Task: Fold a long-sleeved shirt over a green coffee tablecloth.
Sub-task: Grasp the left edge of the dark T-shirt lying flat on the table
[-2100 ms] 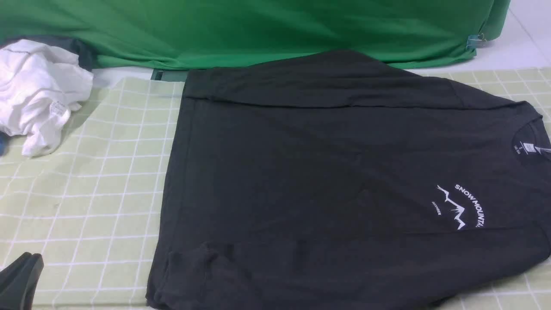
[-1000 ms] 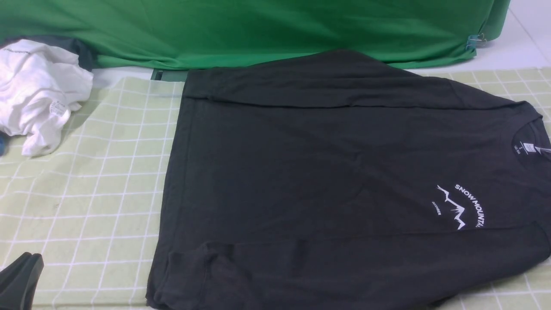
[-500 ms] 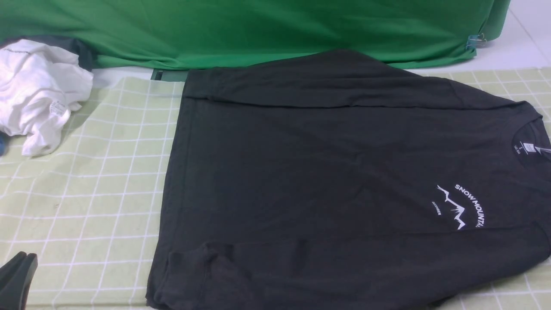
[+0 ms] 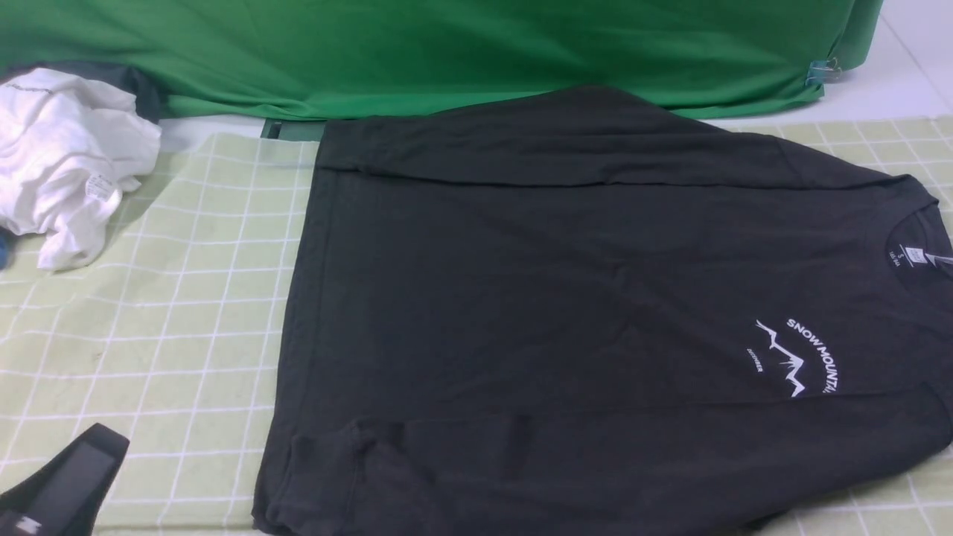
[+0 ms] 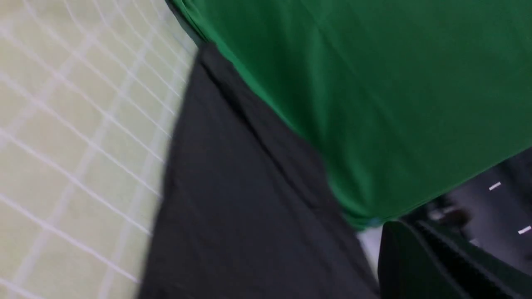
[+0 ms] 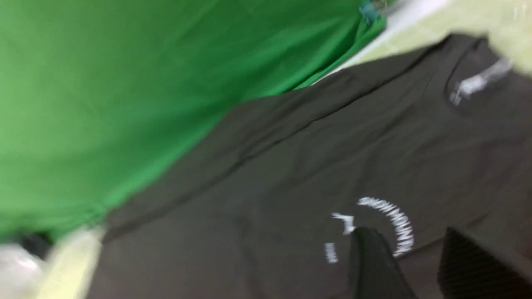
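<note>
The black long-sleeved shirt (image 4: 566, 298) lies flat on the pale green gridded tablecloth (image 4: 164, 313), collar to the right, both sleeves folded in along its far and near edges. Its white mountain print (image 4: 800, 357) and neck label (image 4: 910, 255) face up. My left gripper (image 4: 104, 439) pokes in at the near left corner over bare tablecloth, left of the shirt's hem; in the blurred left wrist view its fingers (image 5: 399, 249) lie together with no gap. My right gripper (image 6: 409, 236) is held part open, off the near side of the front view.
A crumpled white garment (image 4: 67, 156) with a small tag lies at the far left. A plain bright-green fabric sheet (image 4: 447, 52) runs along the back, held by a clip (image 4: 823, 71) at its right end. The shirt's far sleeve overlaps that sheet's lower edge.
My left gripper has turned and pushed up and to the right in the near left corner. The shirt and the white garment have not moved.
</note>
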